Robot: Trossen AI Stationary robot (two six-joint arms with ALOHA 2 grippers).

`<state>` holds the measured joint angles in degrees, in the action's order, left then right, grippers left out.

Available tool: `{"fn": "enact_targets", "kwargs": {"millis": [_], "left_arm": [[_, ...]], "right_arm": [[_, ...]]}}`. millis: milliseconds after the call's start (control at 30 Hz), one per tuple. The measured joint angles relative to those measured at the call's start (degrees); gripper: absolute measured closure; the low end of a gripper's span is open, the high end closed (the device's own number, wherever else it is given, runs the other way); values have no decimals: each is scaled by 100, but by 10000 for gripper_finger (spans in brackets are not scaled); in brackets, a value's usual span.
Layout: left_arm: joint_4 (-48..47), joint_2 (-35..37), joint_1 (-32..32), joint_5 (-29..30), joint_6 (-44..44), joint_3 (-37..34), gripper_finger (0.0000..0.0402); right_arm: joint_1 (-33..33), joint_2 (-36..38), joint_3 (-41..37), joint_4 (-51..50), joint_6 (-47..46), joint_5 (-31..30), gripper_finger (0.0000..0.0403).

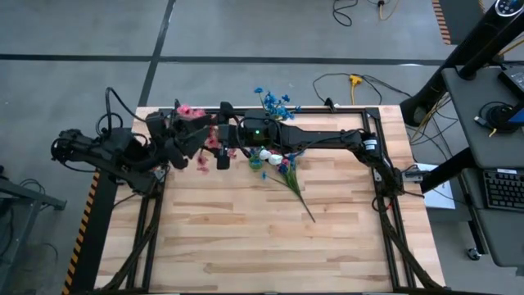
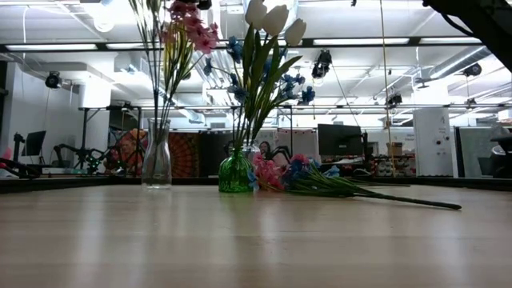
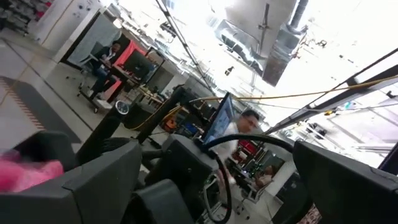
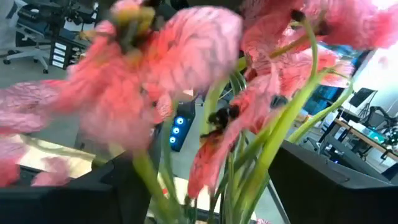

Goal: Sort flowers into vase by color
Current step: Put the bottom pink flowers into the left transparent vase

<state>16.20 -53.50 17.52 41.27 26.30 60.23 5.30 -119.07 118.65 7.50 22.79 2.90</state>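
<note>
right gripper (image 1: 219,138) grasping pink flowers (image 4: 186,81) | light, floppy, stems thin; best pinched mid-stem | left gripper (image 1: 182,141) state unclear

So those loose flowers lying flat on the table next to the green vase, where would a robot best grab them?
Probably by the bare green stems, not the blossoms. The bunch lies flat, heads beside the green vase, and its thin stems trail away over open wood. Coming straight down from above, fingers either side of the stems, looks easiest: nothing crowds that end, and the soft petals are spared.
</note>
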Motion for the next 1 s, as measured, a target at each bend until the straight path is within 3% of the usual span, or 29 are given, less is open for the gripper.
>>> {"fn": "enact_targets", "kwargs": {"millis": [300, 733, 1000], "left_arm": [[135, -49, 0, -30, -67, 0, 2], [72, 131, 0, -60, -165, 0, 2], [23, 244, 0, -194, -165, -2, 2]], "right_arm": [[0, -7, 0, 55, 61, 0, 189], [0, -9, 11, 92, 279, 13, 383], [0, -9, 13, 49, 340, 15, 390]]}}
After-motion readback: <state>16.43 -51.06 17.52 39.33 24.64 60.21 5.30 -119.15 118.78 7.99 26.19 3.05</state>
